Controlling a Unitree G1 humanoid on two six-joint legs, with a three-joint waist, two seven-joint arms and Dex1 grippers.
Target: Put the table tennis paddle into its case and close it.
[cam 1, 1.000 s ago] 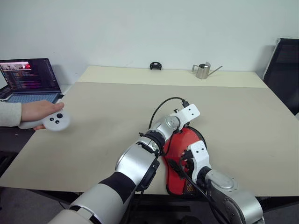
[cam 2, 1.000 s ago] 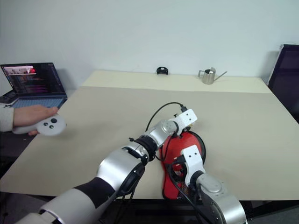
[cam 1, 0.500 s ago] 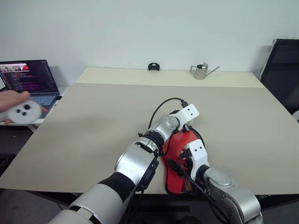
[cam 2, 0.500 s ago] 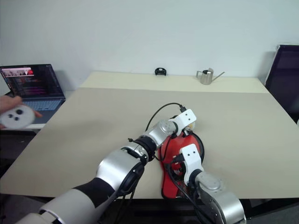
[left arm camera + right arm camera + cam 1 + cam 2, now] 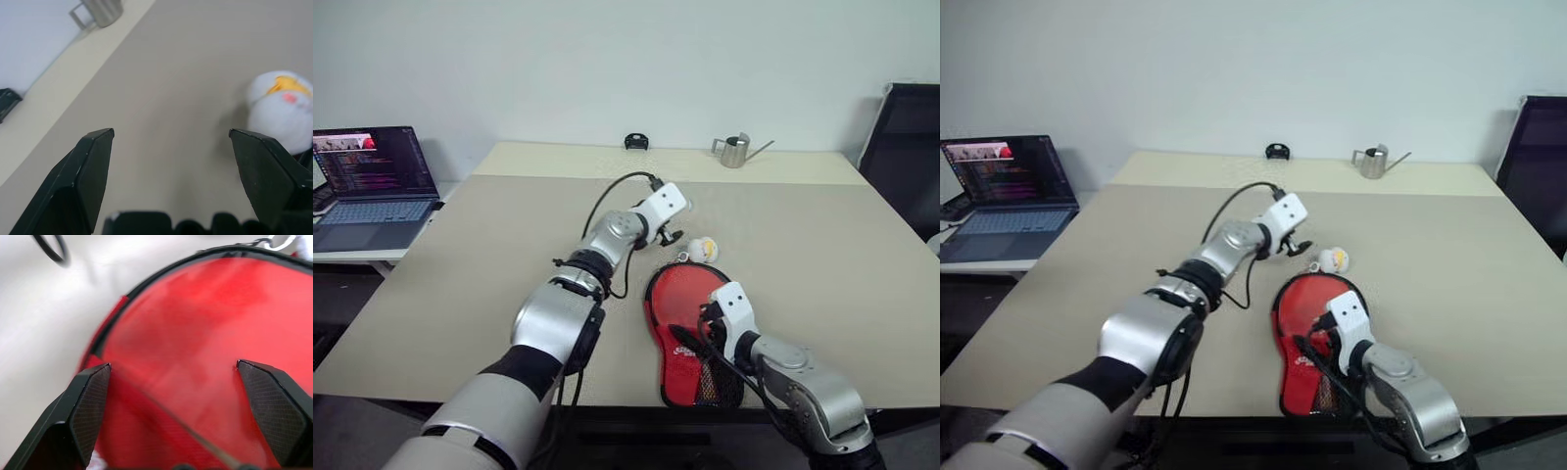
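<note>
Red fabric under my right gripper: that's the case lying flat near the table's front edge, red side up, its narrow mesh end partly covered by my right arm. Right fingers spread wide above it, pinching nothing. The paddle itself I can't make out; whether it sits inside the case I can't tell. My left gripper hangs over bare tabletop beyond the case, fingers wide apart and empty, with a small white-and-yellow ball charm just beside one fingertip, its edge cut off in my left wrist view.
</note>
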